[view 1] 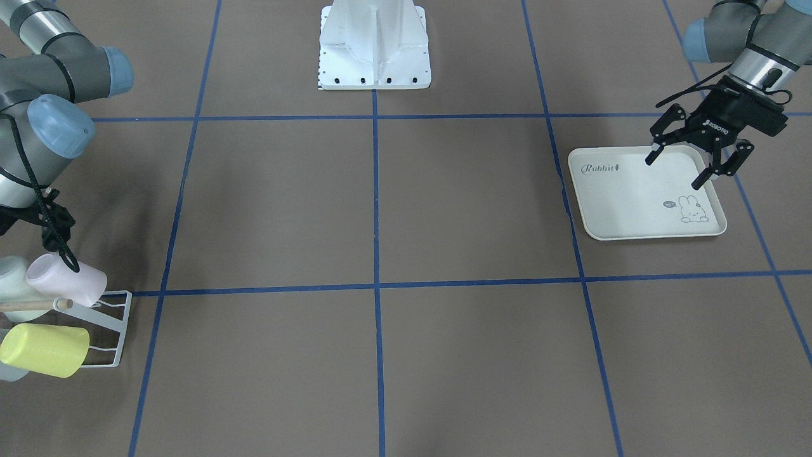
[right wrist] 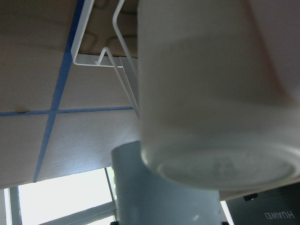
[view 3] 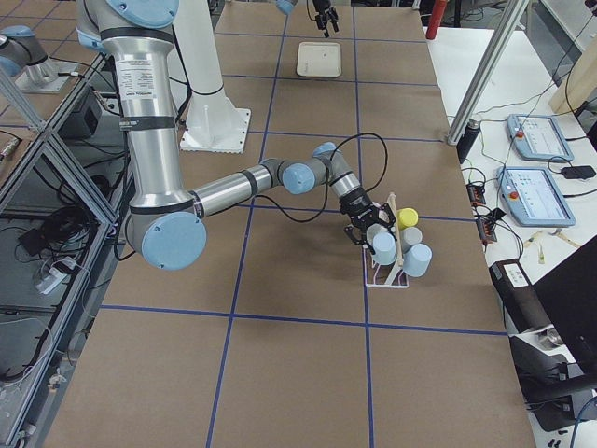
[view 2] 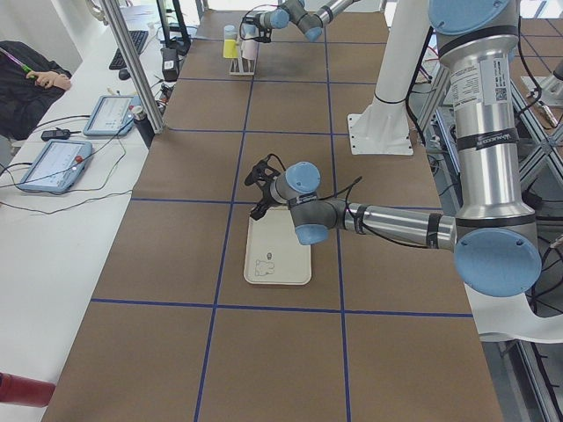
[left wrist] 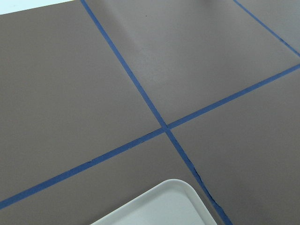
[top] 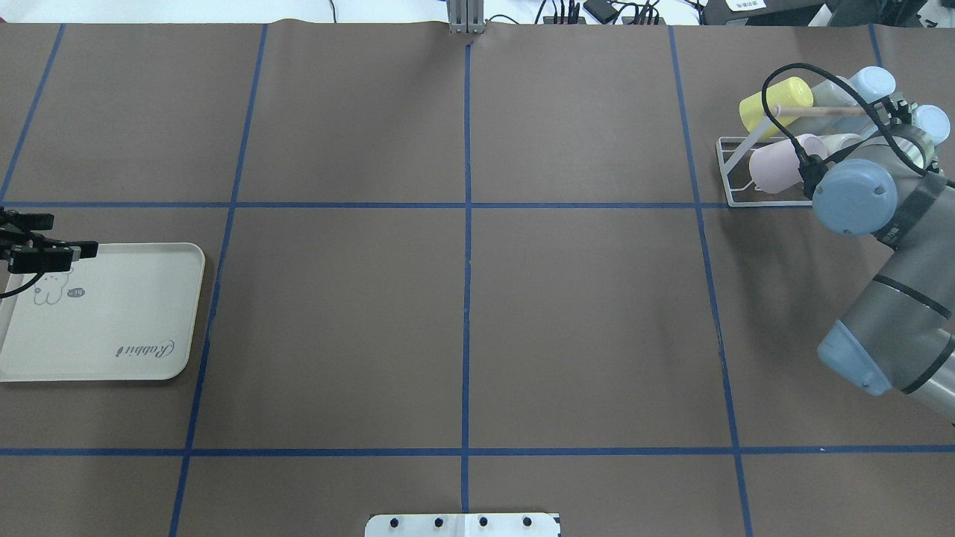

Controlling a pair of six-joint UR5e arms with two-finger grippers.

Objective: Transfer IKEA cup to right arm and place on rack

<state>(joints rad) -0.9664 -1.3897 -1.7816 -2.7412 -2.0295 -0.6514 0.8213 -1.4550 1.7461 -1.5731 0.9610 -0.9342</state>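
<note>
A pale pink cup [view 1: 70, 280] lies tilted on the white wire rack [view 1: 120, 330], by the wooden dowel [view 1: 25, 306]. It shows only at the right edge of the right wrist view, beside a pale green cup over the rack wire [right wrist: 93, 61]. The right arm's wrist [top: 850, 195] hangs right over it. My right gripper [view 3: 367, 227] holds a light blue cup. My left gripper [view 1: 674, 171] is open and empty above the far corner of the cream tray [view 1: 634, 203].
A yellow cup [view 1: 44, 350], a pale green one [view 1: 11, 279] and light blue ones [top: 873, 78] also sit on the rack. The right arm's black cable [top: 791, 97] loops over them. The white robot base [view 1: 374, 47] stands at the table's back middle.
</note>
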